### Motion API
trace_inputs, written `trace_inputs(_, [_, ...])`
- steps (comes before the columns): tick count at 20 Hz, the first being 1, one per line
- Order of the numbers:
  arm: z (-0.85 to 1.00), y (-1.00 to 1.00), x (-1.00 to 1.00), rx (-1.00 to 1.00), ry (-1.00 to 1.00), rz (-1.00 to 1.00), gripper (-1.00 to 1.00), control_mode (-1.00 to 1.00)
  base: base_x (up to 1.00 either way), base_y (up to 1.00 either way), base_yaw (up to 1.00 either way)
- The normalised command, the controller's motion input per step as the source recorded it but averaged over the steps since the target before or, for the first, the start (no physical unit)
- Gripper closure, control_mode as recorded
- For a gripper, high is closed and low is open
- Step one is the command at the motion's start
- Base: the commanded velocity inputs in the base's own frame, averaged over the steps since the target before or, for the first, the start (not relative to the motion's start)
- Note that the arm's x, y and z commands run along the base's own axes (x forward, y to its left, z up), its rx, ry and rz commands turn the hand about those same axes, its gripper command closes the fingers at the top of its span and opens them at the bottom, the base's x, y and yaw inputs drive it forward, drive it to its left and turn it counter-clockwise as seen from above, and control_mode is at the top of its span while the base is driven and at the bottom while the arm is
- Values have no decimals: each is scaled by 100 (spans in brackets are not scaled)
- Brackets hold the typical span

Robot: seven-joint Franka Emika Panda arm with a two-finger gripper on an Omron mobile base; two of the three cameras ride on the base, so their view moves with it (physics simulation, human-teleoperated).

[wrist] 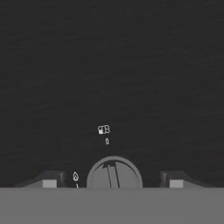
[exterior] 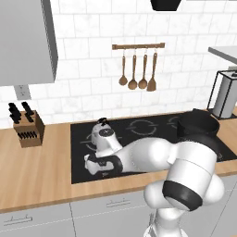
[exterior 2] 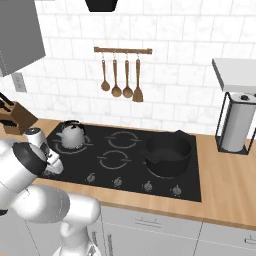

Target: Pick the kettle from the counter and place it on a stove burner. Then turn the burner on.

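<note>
A small squat grey metal kettle [exterior 2: 73,134], domed, with a black arched handle and lid knob, already sits on the far left burner ring of a flat, glossy black stove [exterior 2: 165,192] set into a light-brown wooden tabletop [exterior: 41,176]. It stands beyond the hand [wrist: 113,183], on the far side of it from the front edge of the stove. The hand hangs low over the front left corner of the stove, pointing down at a round, ridged grey knob [wrist: 114,174]. The knob lies directly between the two small dark fingertips [wrist: 49,180], which stand well apart on either side of it and do not touch it, so the hand is wide and holds nothing. The step in hand looks to be turning the burner on. To do it well, the hand should stay centred over the knob, lower until the fingertips bracket its rim, close evenly, then rotate about the knob's own axis without sliding off. Tiny white markings [wrist: 103,129] printed on the matte, faintly grained black glass just beyond the knob may show which burner it controls; they are too small to read.
</note>
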Motion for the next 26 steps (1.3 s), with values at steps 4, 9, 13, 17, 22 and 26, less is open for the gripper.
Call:
trace_inputs(4, [0,0,0,0,0,0,100,-100,0,0,0])
trace_inputs(9, [0,0,-11,0,-1,7,100,-100,0,0,0])
trace_inputs(13, [0,7,-21,-10,0,38,100,-100,0,0,0])
trace_inputs(17, [0,16,-23,-15,0,49,100,-100,0,0,0])
trace_inputs(22, [0,27,-18,-19,0,52,100,-100,0,0,0])
trace_inputs(26, [0,29,-17,-19,0,54,100,-100,0,0,0])
